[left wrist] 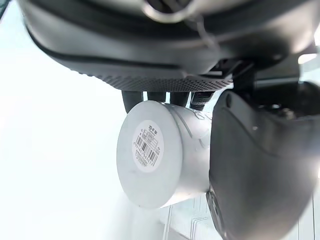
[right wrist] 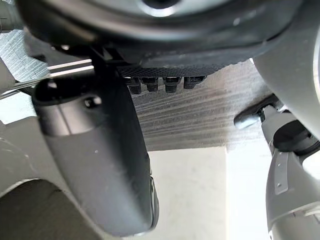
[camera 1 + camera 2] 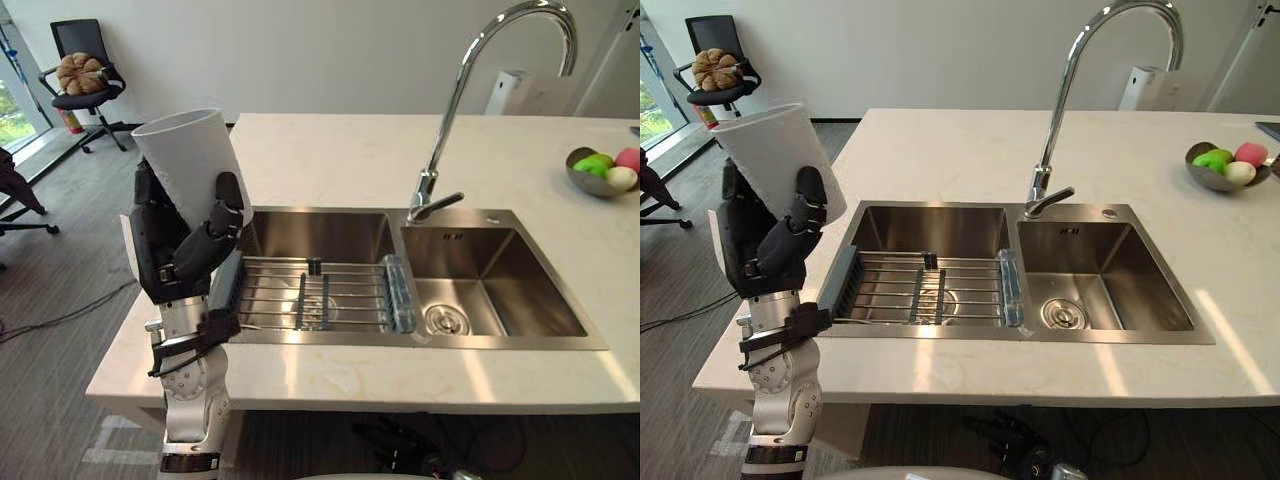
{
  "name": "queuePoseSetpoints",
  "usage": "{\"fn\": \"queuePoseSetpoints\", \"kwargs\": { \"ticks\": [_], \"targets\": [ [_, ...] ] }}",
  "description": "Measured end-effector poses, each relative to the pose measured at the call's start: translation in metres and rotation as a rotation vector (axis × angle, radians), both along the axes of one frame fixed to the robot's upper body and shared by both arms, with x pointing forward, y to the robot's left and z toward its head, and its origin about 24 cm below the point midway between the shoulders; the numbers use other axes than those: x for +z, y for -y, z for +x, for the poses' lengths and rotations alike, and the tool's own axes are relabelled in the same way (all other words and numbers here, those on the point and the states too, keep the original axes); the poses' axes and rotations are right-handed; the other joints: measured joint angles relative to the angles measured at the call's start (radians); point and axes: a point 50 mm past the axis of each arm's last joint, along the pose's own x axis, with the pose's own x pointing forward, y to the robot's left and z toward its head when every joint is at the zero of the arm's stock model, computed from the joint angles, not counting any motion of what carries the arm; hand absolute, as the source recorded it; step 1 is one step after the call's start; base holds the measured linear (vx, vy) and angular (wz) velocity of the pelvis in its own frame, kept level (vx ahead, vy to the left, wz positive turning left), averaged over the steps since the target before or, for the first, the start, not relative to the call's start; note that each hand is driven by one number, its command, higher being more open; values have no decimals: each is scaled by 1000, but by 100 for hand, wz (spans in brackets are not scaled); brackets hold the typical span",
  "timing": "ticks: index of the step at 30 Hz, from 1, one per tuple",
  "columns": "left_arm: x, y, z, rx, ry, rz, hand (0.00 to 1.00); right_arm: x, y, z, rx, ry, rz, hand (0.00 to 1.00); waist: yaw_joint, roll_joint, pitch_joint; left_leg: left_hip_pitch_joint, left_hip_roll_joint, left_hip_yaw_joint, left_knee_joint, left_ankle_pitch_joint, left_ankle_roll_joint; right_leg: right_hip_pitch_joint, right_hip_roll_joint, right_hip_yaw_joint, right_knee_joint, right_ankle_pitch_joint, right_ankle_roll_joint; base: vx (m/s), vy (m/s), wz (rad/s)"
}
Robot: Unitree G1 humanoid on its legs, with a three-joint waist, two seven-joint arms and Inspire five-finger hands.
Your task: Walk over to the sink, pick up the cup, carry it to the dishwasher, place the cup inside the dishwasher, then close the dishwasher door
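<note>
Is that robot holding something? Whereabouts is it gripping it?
Yes. Its left hand holds a white cup, fingers and thumb wrapped round the lower part of its side, open end up.

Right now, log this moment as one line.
step: cup picked up | left hand: curled round cup, raised left of sink | right hand: empty

office kitchenette, steel double sink (image 3: 480,300), tall faucet (image 3: 470,90), pale counter (image 3: 340,150), office chair (image 3: 85,70)

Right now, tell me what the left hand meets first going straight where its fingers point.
Likely nothing: the left hand, holding the white cup, points upward beside the counter, and the way above looks free, though depth is unclear.
</note>
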Motion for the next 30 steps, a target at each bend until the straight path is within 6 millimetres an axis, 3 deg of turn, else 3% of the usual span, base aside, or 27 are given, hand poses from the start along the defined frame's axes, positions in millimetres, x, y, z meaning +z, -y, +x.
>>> {"fn": "queuePoseSetpoints", "kwargs": {
  "ticks": [4, 6, 8, 9, 10, 11, 12, 15, 16, 17, 18, 19, 20, 21, 22, 23, 24, 25, 26, 27, 28, 30],
  "targets": [
    [-2, -9, -16, 86, -41, 84, 0, -1, -1, 3, 27, -6, -14, 100, 18, -6, 3, -97, 11, -69, 112, -27, 8, -13, 0, -57, 9, 0, 1, 5, -19, 45],
    [-7, -15, -21, 121, -81, 79, 0, -1, 2, 5, 47, -23, -25, 100, 32, 9, 17, -132, 7, -123, 123, -20, 16, -7, 3, -114, 12, -4, -1, -52, -21, 83],
    [-14, -21, -33, 169, -128, 59, 0, -2, 8, 4, 48, -32, -36, 100, 55, 36, 30, -124, -14, -195, 22, 51, 21, -6, 4, -193, 46, -35, -1, -112, -11, 122],
    [-16, -20, -37, 174, -135, 51, 0, -2, 12, 4, 25, -24, -38, 100, 64, 45, 39, -152, -21, -260, 2, 53, 22, -7, 4, -268, 79, -61, 1, -131, -18, 177],
    [-18, -20, -38, 173, -144, 49, 0, -2, 15, 3, 10, -24, -43, 100, 81, 50, 40, -178, -23, -268, 2, 39, 32, -6, 1, -332, 96, -75, 3, -124, -37, 197],
    [-19, -20, -40, 175, -153, 49, 0, -3, 18, 1, 1, -28, -48, 100, 98, 49, 40, -200, -29, -249, 2, 2, 75, -3, -8, -392, 100, -86, 6, -123, 12, 209],
    [-20, -20, -41, 177, -154, 49, 0, -6, 22, -3, -28, -55, -46, 100, 107, 3, 50, -226, -49, -154, 31, -61, 155, 3, -52, -483, 82, -92, -6, -74, 64, 245],
    [-14, -20, -44, 180, -100, 51, 0, -6, 37, -13, -146, -39, -63, 100, 125, 11, 61, -276, -25, 111, 326, -109, 238, 26, -145, -697, 176, -104, 4, 49, 90, 207],
    [-10, -17, -45, 175, -73, 45, 0, -4, 43, -15, -180, -17, -69, 100, 123, 42, 54, -244, -9, 174, 350, -59, 296, 41, -154, -752, 240, -113, -10, 117, 105, 211],
    [-6, -9, -40, 133, -40, 37, 0, -1, 51, -13, -221, 17, -78, 100, 99, 69, 68, -236, -39, 213, 323, -31, 343, 45, -206, -797, 369, -134, -45, 23, 156, 260],
    [3, 1, -34, 81, 27, 29, 0, 0, 53, -9, -253, 29, -78, 100, 57, 92, 76, -232, -89, 160, 197, 54, 349, 24, -167, -807, 319, -199, -34, -149, 102, 260],
    [10, 3, -33, 66, 68, 39, 0, -2, 50, -10, -259, 14, -70, 100, 36, 72, 75, -225, -110, 135, 128, 37, 356, 15, -127, -810, 179, -187, -50, -224, 81, 291],
    [23, 8, -28, 27, 152, 53, 0, -4, 42, -10, -243, -1, -61, 100, 36, 49, 80, -205, -83, 237, 235, -130, 342, 49, -139, -892, 141, -38, 21, -200, 30, 252],
    [25, 13, -29, -4, 175, 63, 0, -2, 50, -6, -229, -14, -92, 100, 39, 71, 83, -171, -41, 307, 274, -186, 229, 83, -160, -979, 174, -37, 22, -111, 141, 236],
    [25, 15, -29, -18, 178, 68, 0, -2, 56, -8, -222, -34, -107, 100, 38, 70, 91, -147, -27, 325, 268, -186, 177, 102, -171, -1014, 186, -33, 24, -61, 222, 213],
    [28, 18, -30, -35, 189, 70, 0, -2, 64, -15, -220, -79, -137, 100, 43, 89, 100, -115, -52, 323, 238, -179, 148, 154, -195, -1086, 204, -12, 33, -63, 328, 178],
    [29, 18, -32, -31, 193, 72, 0, -3, 66, -19, -212, -112, -156, 100, 62, 99, 103, -101, -94, 280, 211, -183, 176, 188, -215, -1113, 211, 10, 3, -39, 224, 168],
    [30, 17, -32, -27, 197, 68, 0, -4, 65, -19, -204, -118, -163, 100, 65, 100, 103, -99, -112, 243, 209, -190, 188, 208, -224, -1110, 224, 21, -12, -29, 288, 165],
    [34, 17, -32, -35, 208, 50, 0, -3, 66, -19, -210, -118, -174, 100, 61, 101, 104, -97, -152, 157, 197, -197, 216, 230, -259, -1069, 289, 29, -51, 39, 229, 217],
    [37, 22, -30, -82, 227, 26, 0, -3, 65, -19, -240, -111, -178, 100, 46, 101, 102, -103, -189, 52, 174, -190, 242, 222, -275, -943, 360, -31, -87, 55, 245, 240],
    [39, 26, -28, -112, 239, 15, 0, -2, 64, -17, -256, -100, -177, 100, 43, 100, 102, -108, -207, -1, 155, -178, 254, 201, -263, -854, 384, -74, -69, 76, 102, 263],
    [39, 46, -18, -236, 253, 11, 0, -3, 58, -13, -358, -81, -149, 100, 47, 102, 103, -103, -258, -188, 93, -144, 241, 87, -137, -502, 413, -188, -31, 63, 15, 258]
  ]
}}
